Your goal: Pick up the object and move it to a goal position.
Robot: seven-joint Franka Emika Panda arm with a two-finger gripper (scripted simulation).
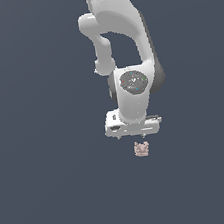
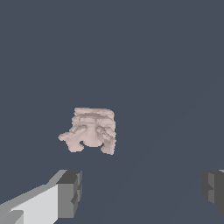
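Note:
The object point(image 1: 141, 148) is a tiny pinkish-tan lump with small bumps, lying on the dark grey floor just below the white hand in the exterior view. The wrist view shows the object point(image 2: 91, 130) as a ridged, lumpy piece beyond the fingers. My gripper point(image 2: 142, 190) is open, its two grey fingertips point(image 2: 70, 192) spread wide with nothing between them. The object sits ahead of the gap, nearer the light-sided finger. In the exterior view the gripper point(image 1: 136, 137) hangs right above the object, and its fingers are mostly hidden under the hand.
The white arm point(image 1: 119, 42) comes down from the top of the exterior view. Flat dark grey floor point(image 1: 50, 193) lies all around, with no other object in sight.

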